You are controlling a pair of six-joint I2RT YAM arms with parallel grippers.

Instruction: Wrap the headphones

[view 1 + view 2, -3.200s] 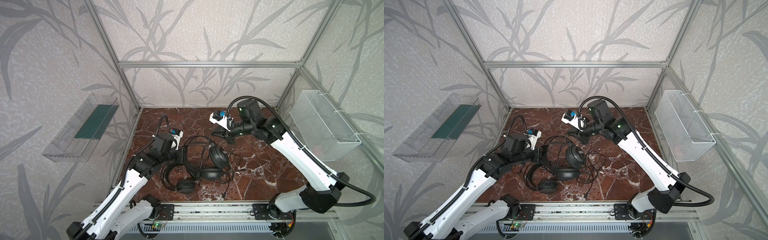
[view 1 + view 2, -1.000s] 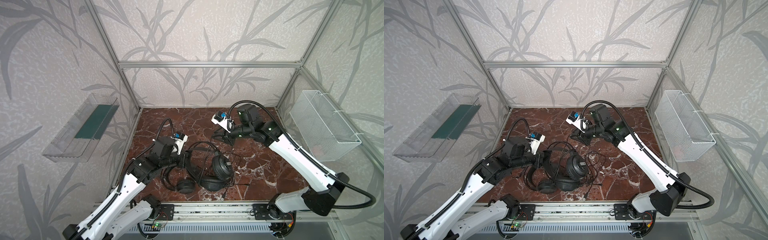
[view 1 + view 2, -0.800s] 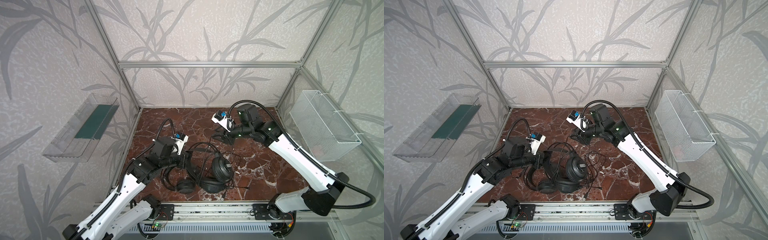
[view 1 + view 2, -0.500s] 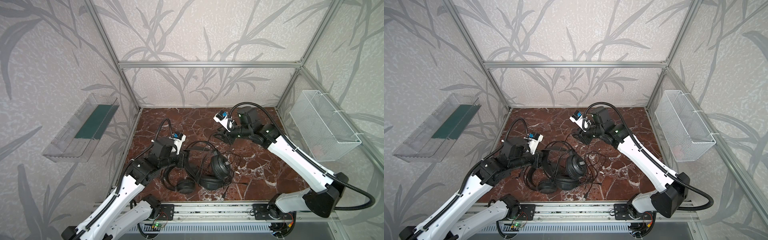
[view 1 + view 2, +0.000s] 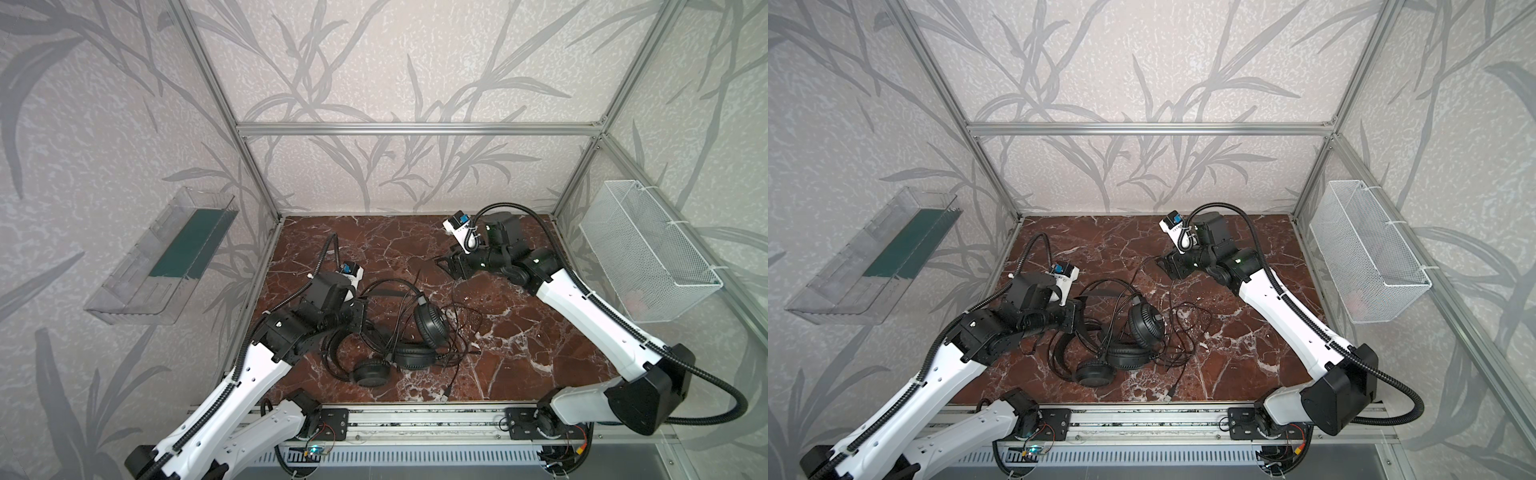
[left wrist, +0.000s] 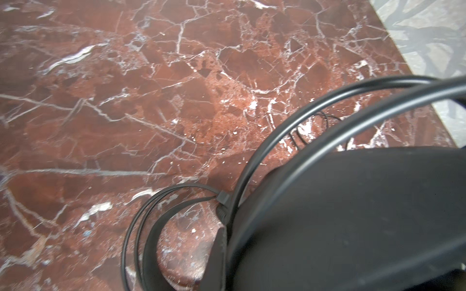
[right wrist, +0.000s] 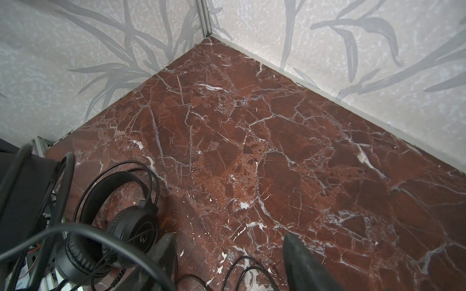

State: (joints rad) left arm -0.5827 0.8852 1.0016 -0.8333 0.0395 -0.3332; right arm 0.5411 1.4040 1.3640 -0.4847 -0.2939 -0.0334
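The headphones (image 5: 413, 358) lie in a tangled heap at the front middle of the red marble surface (image 5: 374, 237), two black headsets overlapping. One earcup (image 5: 432, 328) stands on edge. Two more lie flat just in front of it, toward the front rail. Thin black cables (image 7: 245, 257) sprawl in loose loops to the right of the heap, and one end trails toward the front edge.

My left end effector (image 5: 360, 316) is closed, clamped on the headphones at the left side of the heap, where a headband rises off the marble. That headband (image 6: 353, 214) fills much of my left wrist view, a broad dark strap with two thin wires arching beside it. The tip of one of my own fingers shows there, at the bottom against the headband.

My right end effector (image 7: 229, 236) hangs above the marble behind and to the right of the heap, clear of the earcups. Its fingers (image 7: 297, 257) stand apart, with bare stone between them and a cable loop lying on the surface just below.

Farther out, a clear plastic tray (image 5: 162, 266) hangs on the left wall and a white wire mesh basket (image 5: 648, 266) on the right wall.
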